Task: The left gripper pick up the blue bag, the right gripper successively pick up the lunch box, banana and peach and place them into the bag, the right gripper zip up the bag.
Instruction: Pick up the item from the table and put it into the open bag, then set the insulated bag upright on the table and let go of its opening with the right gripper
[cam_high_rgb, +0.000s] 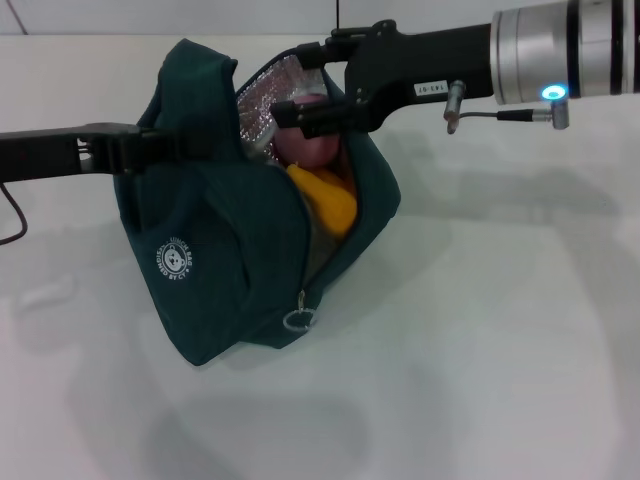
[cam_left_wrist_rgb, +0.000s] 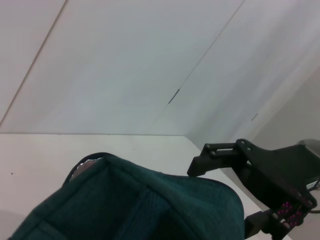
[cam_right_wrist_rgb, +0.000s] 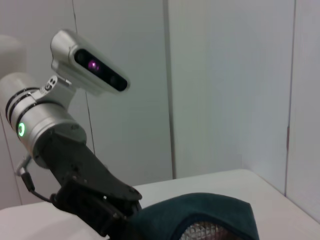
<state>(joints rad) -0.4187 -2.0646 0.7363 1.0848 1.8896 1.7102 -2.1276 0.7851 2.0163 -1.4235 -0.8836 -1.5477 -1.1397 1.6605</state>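
The large dark teal fabric lunch bag (cam_high_rgb: 225, 255) with a round white logo stood tilted on the white table (cam_high_rgb: 480, 350), its mouth gaping toward the robot's right and showing crinkled silver foil lining (cam_high_rgb: 265, 95) on the inner wall. The left gripper (cam_high_rgb: 150, 145) reached in from the left side in the head view and was clamped on the bag's upper left edge, holding that side up. Inside the opening lay the curved yellow-orange banana (cam_high_rgb: 330, 195), and just above it, touching it, sat the small pink rounded peach (cam_high_rgb: 310, 145). The clear lunch box could not be made out inside the bag. The right gripper (cam_high_rgb: 300, 100) came in from the upper right and hung at the top of the bag's mouth, directly over the peach; its lower black finger (cam_high_rgb: 300, 115) lay across the fruit's top, and the jaws were parted. The zipper's metal ring pull (cam_high_rgb: 298, 320) dangled at the low end of the opening, near the table, with the zipper undone. In the left wrist view, the bag's teal fabric (cam_left_wrist_rgb: 150, 205) filled the lower part, with the right gripper's black body (cam_left_wrist_rgb: 260, 170) beside it. The right wrist view showed the bag's teal rim (cam_right_wrist_rgb: 205, 212) and the left arm (cam_right_wrist_rgb: 55, 145) gripping it.
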